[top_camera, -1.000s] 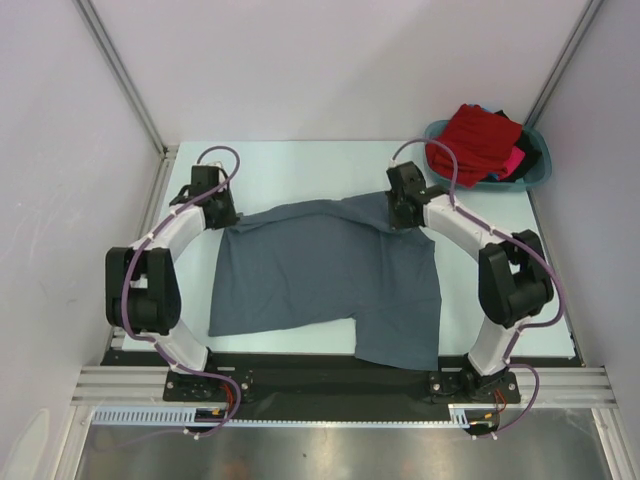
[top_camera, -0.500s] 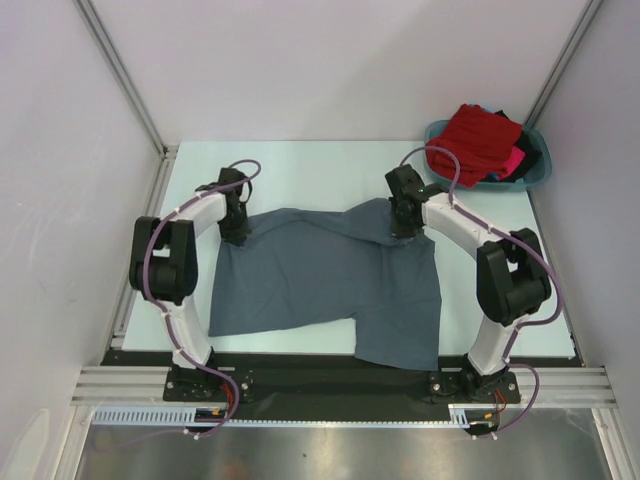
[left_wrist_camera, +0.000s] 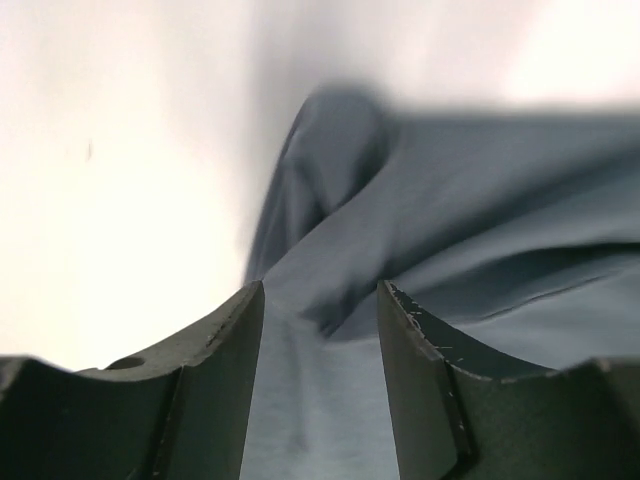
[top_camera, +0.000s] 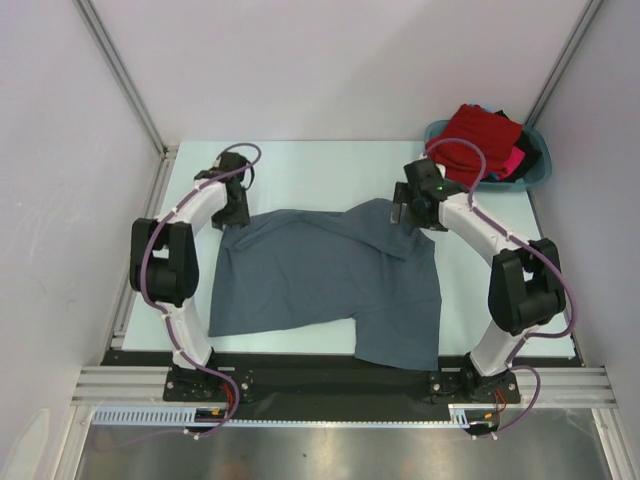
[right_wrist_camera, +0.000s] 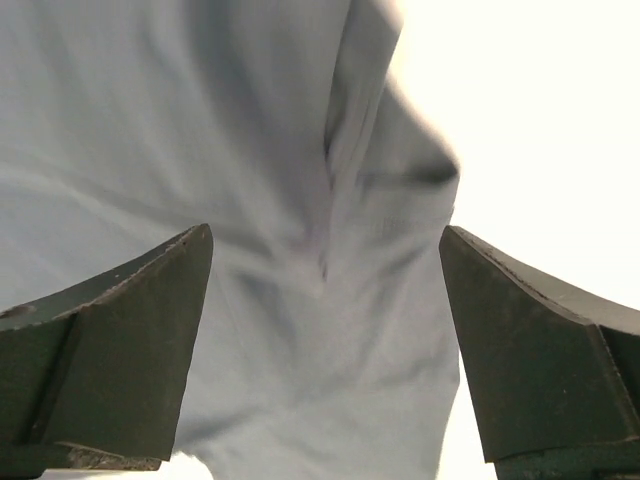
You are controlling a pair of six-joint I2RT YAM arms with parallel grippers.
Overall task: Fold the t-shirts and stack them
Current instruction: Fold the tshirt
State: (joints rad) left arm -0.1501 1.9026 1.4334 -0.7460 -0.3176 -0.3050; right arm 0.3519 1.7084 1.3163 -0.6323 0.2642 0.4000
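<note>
Lying spread but rumpled mid-worktop, the slate-grey t-shirt is showing no fold yet. At its far corners, the left end effector is hovering half-open and the right end effector is gaping wide, neither gripping cloth. The red, pink and dark shirts are waiting heaped in the teal basin, far right, so all the folding and stacking is probably remaining.

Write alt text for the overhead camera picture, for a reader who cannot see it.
A slate-grey t-shirt lies spread on the pale table, the left arm and right arm reaching to its far corners. A teal basin of red, pink and dark shirts sits far right.
</note>
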